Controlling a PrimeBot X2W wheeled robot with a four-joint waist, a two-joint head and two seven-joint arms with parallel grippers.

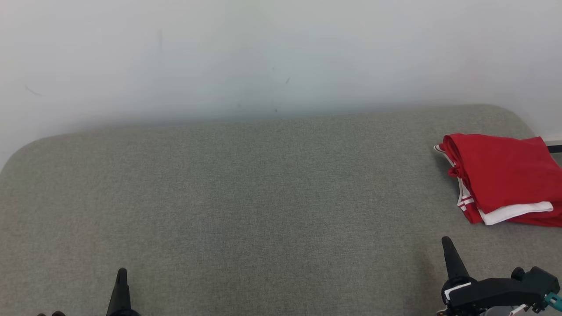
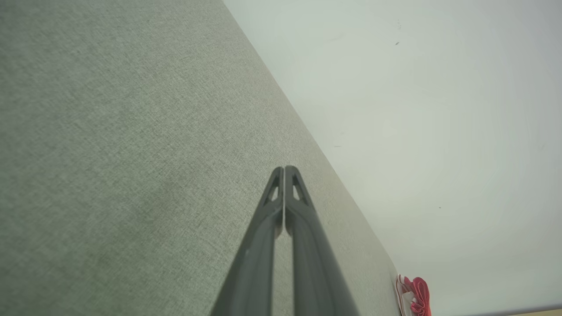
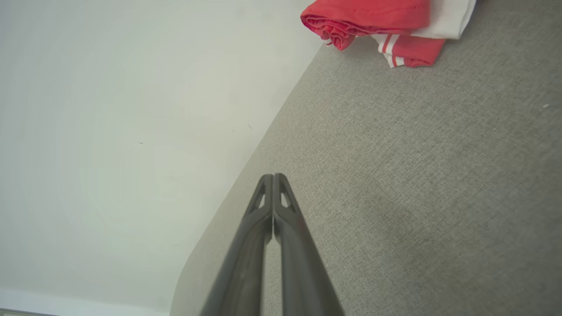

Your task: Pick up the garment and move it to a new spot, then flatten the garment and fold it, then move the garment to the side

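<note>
The garment [image 1: 505,175] is red with white trim and lies folded in a compact stack at the far right of the grey fabric surface [image 1: 263,197]. The right wrist view has the garment [image 3: 377,22] at its top edge, and the left wrist view catches a sliver of the garment [image 2: 415,296] at its lower right. My right gripper [image 1: 447,241] is shut and empty, hovering a short way in front of the garment. At the lower left my left gripper [image 1: 121,272] is shut too, with nothing in it, far from the garment.
A plain white wall [image 1: 263,52] rises directly behind the grey surface. The surface has rounded corners at the back left and back right, and the garment sits close to its right edge.
</note>
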